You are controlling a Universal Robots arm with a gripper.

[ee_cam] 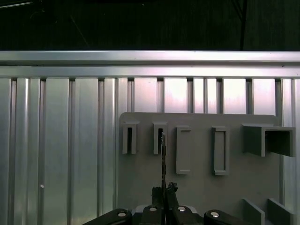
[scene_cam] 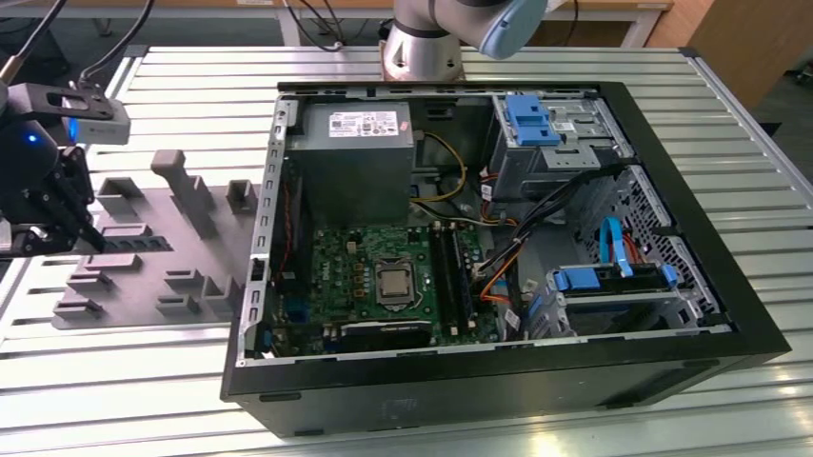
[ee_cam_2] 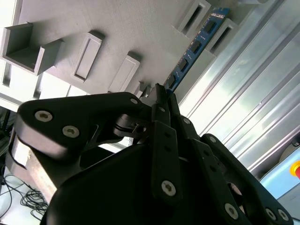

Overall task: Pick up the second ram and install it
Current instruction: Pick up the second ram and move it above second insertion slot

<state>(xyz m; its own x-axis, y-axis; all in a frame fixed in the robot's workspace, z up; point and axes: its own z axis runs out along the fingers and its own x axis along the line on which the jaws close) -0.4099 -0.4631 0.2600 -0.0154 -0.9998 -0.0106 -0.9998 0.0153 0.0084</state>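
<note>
Here the pincer (ee_cam_2: 161,91) clamps the second ram (ee_cam_2: 198,38) above a rack (ee_cam_2: 117,28).

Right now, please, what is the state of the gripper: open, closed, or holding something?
Gripper: closed, holding the second ram at one end.

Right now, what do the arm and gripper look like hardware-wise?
The arm is a silver-grey tube with a pale blue joint cap. The gripper is matte black: flat linkage bars pinned with silver screw heads, narrowing toward the tips. A grey camera box sits at the wrist, with a blue light glowing beside it.
</note>
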